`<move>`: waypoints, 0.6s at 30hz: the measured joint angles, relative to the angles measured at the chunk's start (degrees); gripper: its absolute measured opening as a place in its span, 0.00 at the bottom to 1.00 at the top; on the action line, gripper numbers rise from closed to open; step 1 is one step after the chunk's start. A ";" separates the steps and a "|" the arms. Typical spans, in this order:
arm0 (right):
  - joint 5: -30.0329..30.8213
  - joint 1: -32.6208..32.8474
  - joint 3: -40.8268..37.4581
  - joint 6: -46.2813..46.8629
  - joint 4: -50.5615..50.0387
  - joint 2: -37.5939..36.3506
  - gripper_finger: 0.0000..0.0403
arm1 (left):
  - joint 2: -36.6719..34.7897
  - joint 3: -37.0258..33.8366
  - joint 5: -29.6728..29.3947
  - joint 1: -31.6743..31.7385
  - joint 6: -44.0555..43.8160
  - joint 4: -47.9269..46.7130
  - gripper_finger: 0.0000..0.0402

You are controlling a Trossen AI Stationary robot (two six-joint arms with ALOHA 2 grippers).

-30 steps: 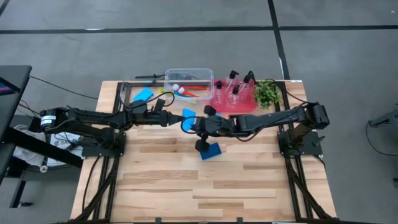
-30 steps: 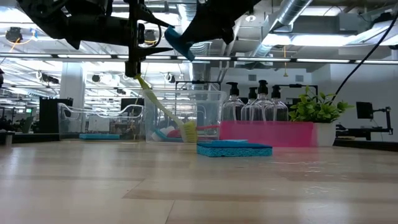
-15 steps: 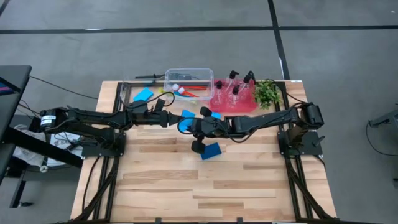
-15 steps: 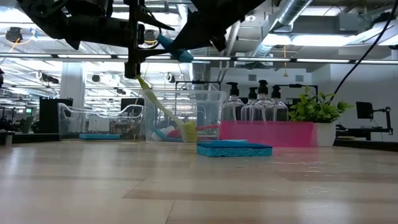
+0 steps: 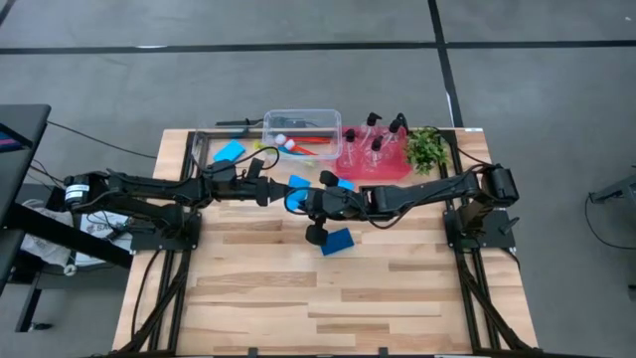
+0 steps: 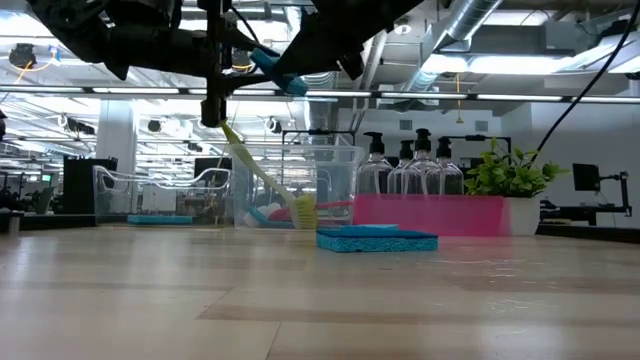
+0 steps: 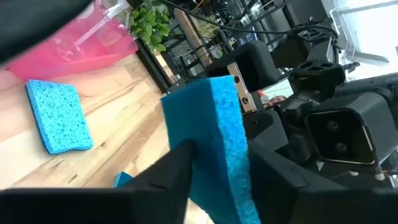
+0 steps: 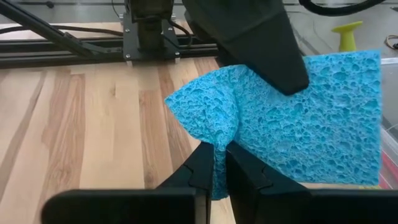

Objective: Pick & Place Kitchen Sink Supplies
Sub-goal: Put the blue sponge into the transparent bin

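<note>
Near the centre of the high view, we held a blue sponge point(image 5: 295, 199) above the counter point(image 5: 298, 298), the right gripper point(image 5: 310, 202) pinching one corner with its fingers nearly shut. Our left gripper point(image 5: 266, 191) met it with fingers parted around the far edge, seemingly for a handover. Another sponge point(image 5: 340, 241) lay just below; the bottles point(image 5: 375, 142) stood at upper right.

Sponge point(image 8: 292, 124) pinched in the black right gripper point(image 8: 214, 165) is bright blue and pockmarked. Bench point(image 5: 258, 288) below is pale striped wood, tray point(image 5: 373, 164) beyond it pink-red, brush point(image 6: 262, 175) yellow-green.
</note>
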 joint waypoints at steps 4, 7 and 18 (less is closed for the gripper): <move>-0.02 0.00 0.00 0.02 -0.07 0.00 0.07 | 0.00 0.00 -0.03 0.00 0.53 -0.02 0.19; -0.04 0.00 0.00 0.04 -0.14 0.00 0.08 | 0.00 0.00 -0.02 0.00 1.76 0.01 0.07; -0.04 1.39 0.00 0.02 -0.12 -0.05 0.18 | 0.00 0.00 -0.01 -0.02 2.00 -0.02 0.06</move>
